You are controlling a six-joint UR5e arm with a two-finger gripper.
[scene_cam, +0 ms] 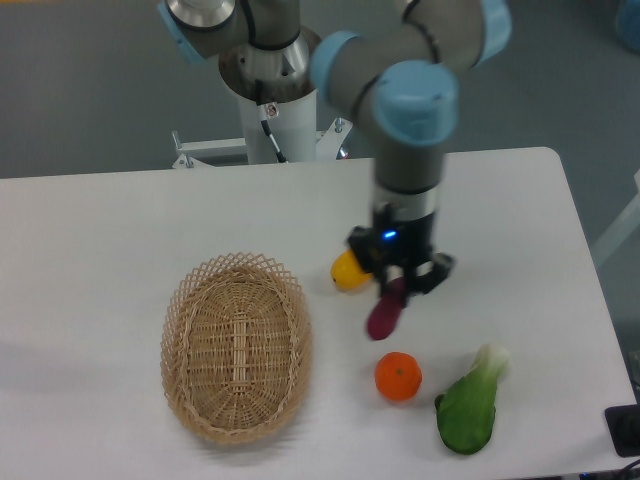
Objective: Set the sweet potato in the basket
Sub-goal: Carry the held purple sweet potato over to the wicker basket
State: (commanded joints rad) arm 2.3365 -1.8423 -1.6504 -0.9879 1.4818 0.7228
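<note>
The sweet potato [383, 318] is a small magenta-purple tuber hanging tilted from my gripper [396, 290], which is shut on its upper end. It looks lifted well above the white table, right of centre. The basket [237, 345] is an oval tan wicker one on the table to the left of the gripper, with nothing in it. The gap between the basket's right rim and the sweet potato is about a hand's width.
A yellow oblong fruit [346, 271] lies just left of the gripper, partly hidden by it. A round orange [398, 377] sits right below the sweet potato. A green leafy vegetable [470, 410] lies at the front right. The table's [100, 230] right edge is beyond it.
</note>
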